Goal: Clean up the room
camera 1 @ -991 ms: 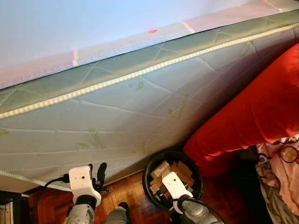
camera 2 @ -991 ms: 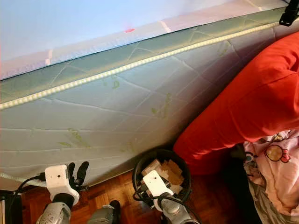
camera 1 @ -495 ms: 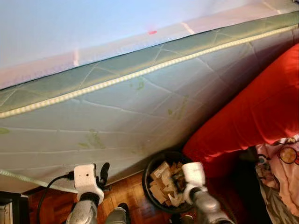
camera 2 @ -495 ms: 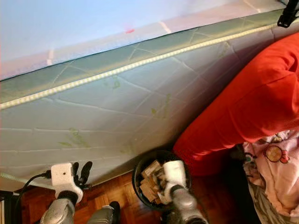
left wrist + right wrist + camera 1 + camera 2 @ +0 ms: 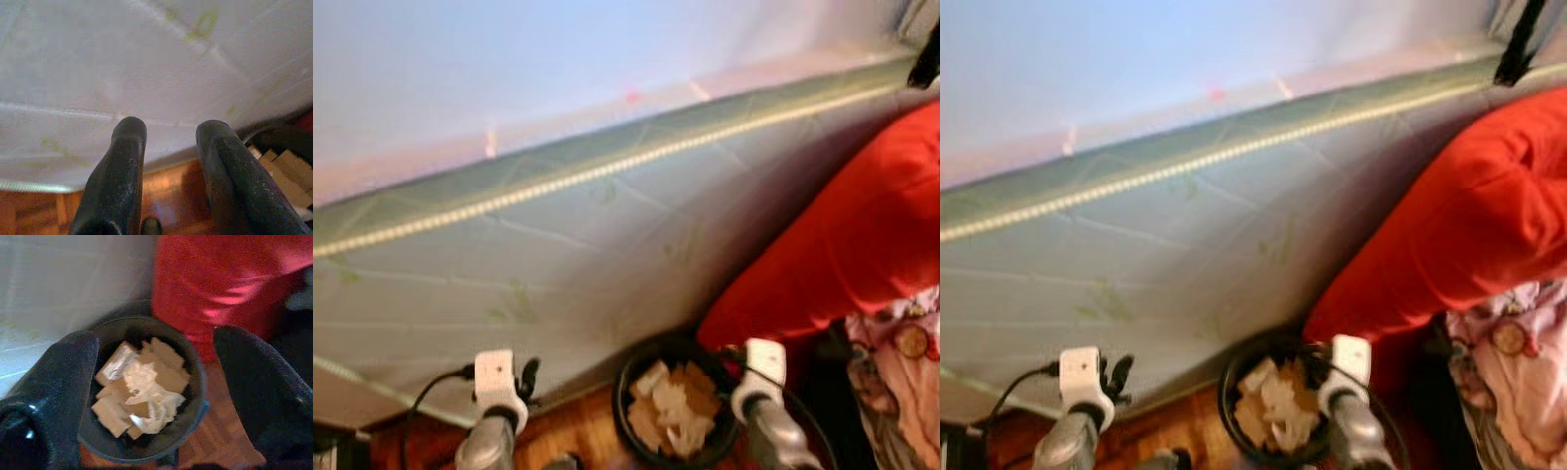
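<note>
1. the right pincer was over the middle of the black bin a second ago; now it has swung to the bin's rim on the side of the red cushion, its fingers spread wide and holding nothing.
2. a crumpled white scrap lies on top of the cardboard pieces just below those fingers, so i'd judge a piece of rubbish has just been dropped in and this round is finished.
3. the left pincer hangs apart from the bin, close to the side of the mattress, fingers parted and empty.
4. the whole head view has shifted and gone blurry, so the camera moved.
5. the bin's near edge is in view, but the pink fabric beyond the right pincer is too blurred to tell what it is.
</note>
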### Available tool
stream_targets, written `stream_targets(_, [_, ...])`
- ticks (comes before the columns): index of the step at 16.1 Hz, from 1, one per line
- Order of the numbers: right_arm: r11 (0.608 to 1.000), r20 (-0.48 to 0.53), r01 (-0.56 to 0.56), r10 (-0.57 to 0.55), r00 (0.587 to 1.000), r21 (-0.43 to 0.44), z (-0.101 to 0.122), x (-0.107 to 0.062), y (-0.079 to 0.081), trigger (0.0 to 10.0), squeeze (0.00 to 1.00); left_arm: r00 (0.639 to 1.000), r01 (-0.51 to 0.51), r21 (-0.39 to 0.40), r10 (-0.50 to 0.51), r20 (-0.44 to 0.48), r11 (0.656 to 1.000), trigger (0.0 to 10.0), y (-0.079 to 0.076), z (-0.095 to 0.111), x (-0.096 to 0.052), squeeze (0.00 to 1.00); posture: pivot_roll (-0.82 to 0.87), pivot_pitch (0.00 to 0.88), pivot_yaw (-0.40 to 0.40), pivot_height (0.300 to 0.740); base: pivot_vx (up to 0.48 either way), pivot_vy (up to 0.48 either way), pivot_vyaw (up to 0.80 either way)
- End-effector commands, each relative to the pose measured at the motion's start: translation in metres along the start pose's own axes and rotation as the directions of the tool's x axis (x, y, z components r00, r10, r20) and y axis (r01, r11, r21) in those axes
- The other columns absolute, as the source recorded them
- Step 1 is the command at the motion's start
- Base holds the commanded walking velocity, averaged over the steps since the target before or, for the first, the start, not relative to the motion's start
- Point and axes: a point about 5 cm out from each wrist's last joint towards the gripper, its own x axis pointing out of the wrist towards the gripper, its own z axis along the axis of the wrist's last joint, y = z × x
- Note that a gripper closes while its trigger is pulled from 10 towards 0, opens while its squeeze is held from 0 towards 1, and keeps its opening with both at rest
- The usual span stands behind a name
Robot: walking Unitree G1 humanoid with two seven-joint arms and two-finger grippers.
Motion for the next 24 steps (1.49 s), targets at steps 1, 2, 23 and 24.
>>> stream_targets(1, [0.999,-0.047,0.026,-0.025,0.999,0.027,-0.012,-0.004,-0.006,10.0,0.0,0.997,-0.001,0.0,0.001,-0.073,1.0,10.0,0.003,-0.016,-0.002,0.0,0.11,0.06,-0.021,0.74,0.0,0.0,0.0])
stream_targets(2, [0.999,-0.06,0.03,-0.028,0.998,0.033,-0.015,-0.005,-0.009,10.0,0.0,0.995,-0.004,-0.001,0.004,-0.104,1.0,10.0,0.004,-0.022,-0.002,0.0,0.11,0.054,-0.021,0.74,0.0,0.0,0.0])
stream_targets(23, [0.997,-0.38,0.042,-0.064,0.923,-0.065,-0.087,-0.044,-0.046,10.0,0.0,0.885,-0.103,0.005,0.094,-0.455,0.995,10.0,0.022,-0.086,-0.029,0.0,0.08,0.0,-0.027,0.74,0.0,0.0,-0.13])
stream_targets(24, [0.997,-0.383,0.042,-0.065,0.921,-0.067,-0.088,-0.045,-0.047,10.0,0.0,0.883,-0.105,0.005,0.096,-0.46,0.994,10.0,0.025,-0.088,-0.031,0.0,0.08,0.0,-0.027,0.74,0.0,0.0,-0.74])
